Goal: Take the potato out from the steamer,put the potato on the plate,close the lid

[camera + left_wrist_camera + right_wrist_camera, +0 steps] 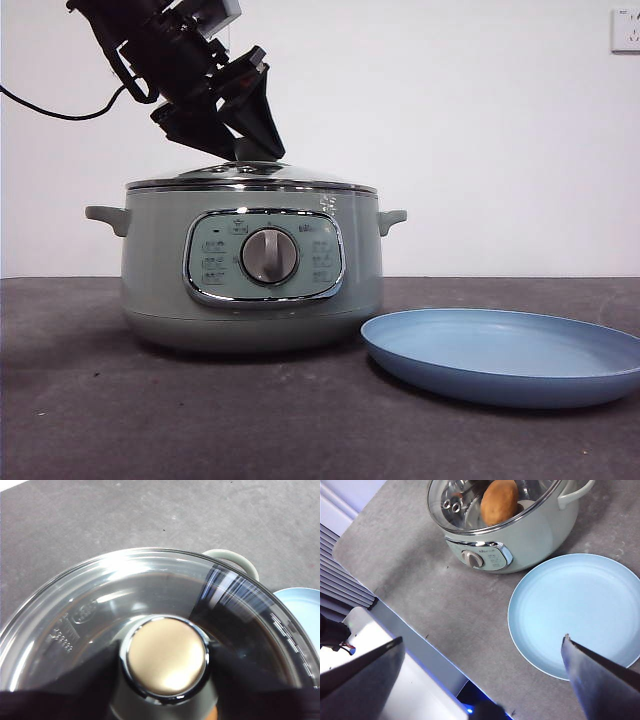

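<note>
In the middle of the front view the steamer (252,268) stands on the dark grey table (120,400) with its lid (250,175) seated on the rim. Through the glass, at the top of the right wrist view, the potato (499,501) lies inside the pot. The light-blue plate (505,352) sits empty at lower right, just beside the steamer's base. From the upper left the left gripper (243,147) reaches down to the lid's knob (166,655), a jaw on each side of it; whether they press on it I cannot tell. The right gripper (482,655) hangs high above the plate, jaws spread wide. Behind is a white wall (480,130).
</note>
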`<act>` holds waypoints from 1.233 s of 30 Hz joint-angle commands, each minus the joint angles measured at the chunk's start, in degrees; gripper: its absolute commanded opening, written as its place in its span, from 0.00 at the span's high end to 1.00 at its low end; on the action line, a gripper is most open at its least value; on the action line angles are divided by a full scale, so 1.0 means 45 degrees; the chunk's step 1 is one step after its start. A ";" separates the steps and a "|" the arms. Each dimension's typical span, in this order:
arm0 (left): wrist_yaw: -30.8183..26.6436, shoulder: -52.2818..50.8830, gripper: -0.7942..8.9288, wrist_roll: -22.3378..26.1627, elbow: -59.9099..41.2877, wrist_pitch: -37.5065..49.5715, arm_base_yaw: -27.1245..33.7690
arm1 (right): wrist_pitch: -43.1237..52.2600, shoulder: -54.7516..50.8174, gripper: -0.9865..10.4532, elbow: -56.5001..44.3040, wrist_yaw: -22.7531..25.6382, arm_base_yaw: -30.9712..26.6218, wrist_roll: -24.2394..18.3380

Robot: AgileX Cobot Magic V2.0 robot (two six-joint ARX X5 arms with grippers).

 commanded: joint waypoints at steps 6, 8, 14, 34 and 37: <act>-0.0044 -0.0005 0.93 0.0019 0.0073 0.0063 -0.0049 | 0.0073 -0.0010 0.39 0.0024 0.0015 0.0019 -0.0068; -0.0053 -0.0073 0.93 0.0019 0.0141 0.0092 -0.0049 | 0.0078 -0.0010 0.39 0.0024 0.0015 0.0019 -0.0063; -0.0092 -0.0651 0.93 0.0015 0.0146 0.0248 -0.0034 | 0.0461 -0.0005 0.39 0.0024 0.0015 0.0019 0.0185; -0.0588 -0.6203 0.93 -0.0573 0.0146 -0.3177 0.1564 | 0.5129 0.3959 0.39 0.0850 0.0170 0.1909 0.2676; -0.1069 -0.7193 0.93 -0.0578 0.0146 -0.4056 0.1739 | 0.5445 0.5591 0.39 0.2025 0.1166 0.2846 0.2744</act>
